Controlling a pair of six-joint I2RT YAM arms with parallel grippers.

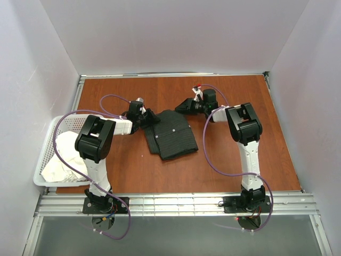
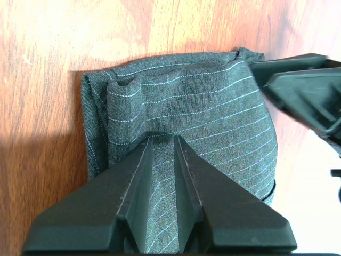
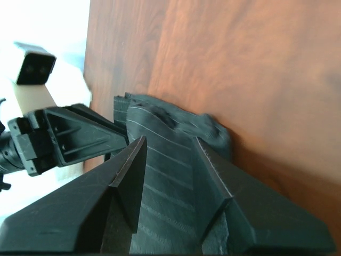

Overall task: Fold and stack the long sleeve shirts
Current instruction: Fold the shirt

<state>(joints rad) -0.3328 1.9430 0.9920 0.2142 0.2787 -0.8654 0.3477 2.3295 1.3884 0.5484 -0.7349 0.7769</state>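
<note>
A dark charcoal long sleeve shirt (image 1: 170,133) with fine pale pinstripes lies folded into a compact rectangle on the wooden table. My left gripper (image 1: 145,118) is at its far left corner. In the left wrist view, striped fabric (image 2: 186,106) runs up between the nearly closed fingers of that gripper (image 2: 163,140). My right gripper (image 1: 185,105) is at the shirt's far right corner. In the right wrist view its fingers stand wider, with a thick fold of fabric (image 3: 170,176) filling the gap of the gripper (image 3: 169,140). Each wrist view shows the other gripper close by.
A white plastic basket (image 1: 43,154) stands at the left table edge and holds a crumpled white cloth (image 1: 66,160). White walls enclose the table on three sides. Purple cables loop along both arms.
</note>
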